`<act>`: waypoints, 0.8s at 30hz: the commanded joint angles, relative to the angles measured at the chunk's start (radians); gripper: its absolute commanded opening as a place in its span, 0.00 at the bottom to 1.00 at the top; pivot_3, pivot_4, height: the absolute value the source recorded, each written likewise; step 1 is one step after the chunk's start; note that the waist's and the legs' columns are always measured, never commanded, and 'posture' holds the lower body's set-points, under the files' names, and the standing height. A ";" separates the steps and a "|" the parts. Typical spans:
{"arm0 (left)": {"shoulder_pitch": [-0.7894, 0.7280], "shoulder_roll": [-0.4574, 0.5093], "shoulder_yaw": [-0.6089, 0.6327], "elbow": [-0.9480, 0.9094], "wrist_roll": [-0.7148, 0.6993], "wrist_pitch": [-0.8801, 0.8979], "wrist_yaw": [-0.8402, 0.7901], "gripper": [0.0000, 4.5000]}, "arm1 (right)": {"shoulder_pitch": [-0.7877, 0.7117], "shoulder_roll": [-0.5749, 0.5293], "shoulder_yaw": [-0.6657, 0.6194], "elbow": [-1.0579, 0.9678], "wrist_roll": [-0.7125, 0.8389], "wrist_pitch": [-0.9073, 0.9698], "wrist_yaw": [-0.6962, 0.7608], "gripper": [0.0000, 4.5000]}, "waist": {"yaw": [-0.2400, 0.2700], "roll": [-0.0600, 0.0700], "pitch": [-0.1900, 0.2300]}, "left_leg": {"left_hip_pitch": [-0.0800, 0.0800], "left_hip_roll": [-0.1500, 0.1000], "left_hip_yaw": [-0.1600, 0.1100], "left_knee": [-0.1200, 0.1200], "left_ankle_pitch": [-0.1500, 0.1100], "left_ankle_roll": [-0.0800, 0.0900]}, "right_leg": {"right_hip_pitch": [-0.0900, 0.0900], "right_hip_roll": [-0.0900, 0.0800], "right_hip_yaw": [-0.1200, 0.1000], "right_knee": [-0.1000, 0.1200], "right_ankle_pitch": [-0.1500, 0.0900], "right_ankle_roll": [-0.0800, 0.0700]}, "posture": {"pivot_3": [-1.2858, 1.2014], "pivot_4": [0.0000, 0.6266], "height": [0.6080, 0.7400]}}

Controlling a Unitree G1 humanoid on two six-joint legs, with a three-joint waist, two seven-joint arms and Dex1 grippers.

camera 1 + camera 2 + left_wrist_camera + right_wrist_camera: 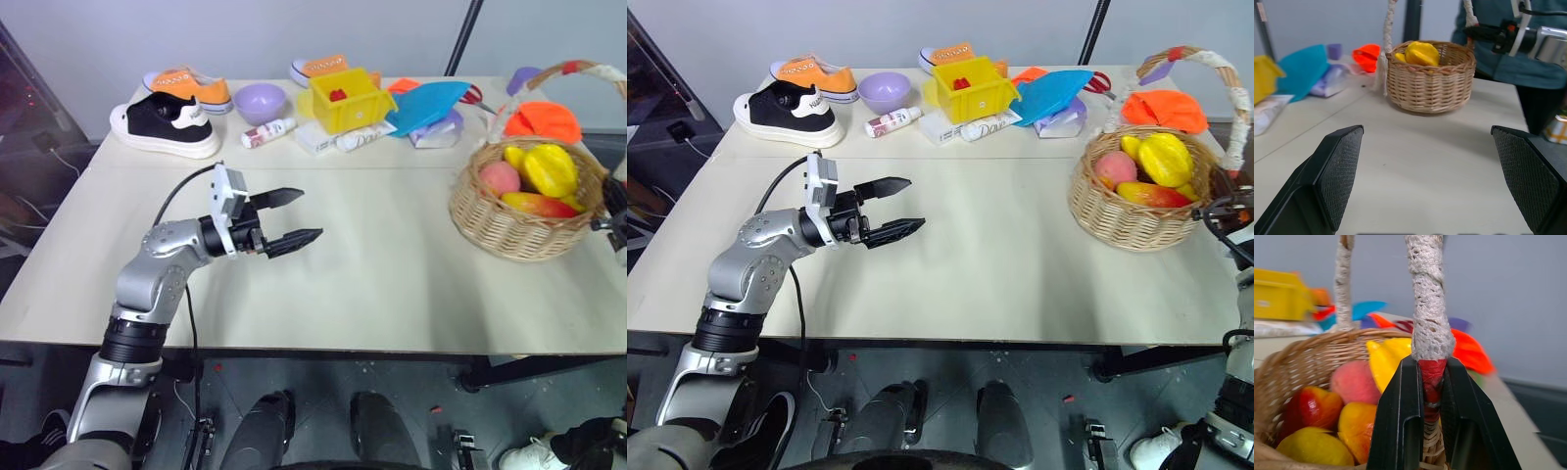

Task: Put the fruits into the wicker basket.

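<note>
The wicker basket (509, 230) stands at the right of the table. In it lie the fruits: a yellow star fruit (549, 168), a red-and-yellow mango (537, 205) and a pink peach (500, 177). In the right wrist view my right gripper (1431, 377) is shut on the foot of the basket's wrapped handle (1427, 308), at the basket's right side. My left gripper (309, 213) hovers open over the middle-left of the table, pointing toward the basket, with nothing between its fingers (1342, 166).
Along the table's back edge sit a black-and-white shoe (165, 125), orange shoes (191, 88), a purple bowl (260, 101), a yellow plastic bin (345, 98), a blue cloth (426, 104) and an orange cloth (544, 119). A person in blue stands beyond the basket (1508, 58).
</note>
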 commanded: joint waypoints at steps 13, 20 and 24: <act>-0.004 -0.025 0.001 0.011 0.027 -0.031 -0.024 1.00 | 0.056 0.149 -0.058 -0.082 0.133 0.002 -0.139 0.22 | 0.003 0.000 0.000 | 0.000 -0.001 -0.001 0.001 0.000 0.000 | 0.001 0.000 0.000 0.000 0.000 0.000 | 0.52 0.24 1.00; 0.013 -0.020 0.012 0.005 0.028 -0.032 -0.006 1.00 | 0.077 0.120 -0.022 -0.113 0.117 -0.001 -0.140 0.93 | 0.004 0.001 0.000 | 0.000 -0.001 -0.001 0.001 0.000 0.000 | 0.001 0.000 0.000 0.000 0.000 0.000 | 0.52 0.24 1.00; 0.024 -0.019 0.017 -0.002 0.024 -0.032 0.004 1.00 | 0.145 0.142 -0.023 -0.184 0.109 -0.015 -0.142 0.98 | 0.007 0.001 0.000 | 0.000 -0.001 -0.001 0.001 0.000 0.000 | 0.001 0.000 0.000 0.000 0.000 0.000 | 0.52 0.24 1.00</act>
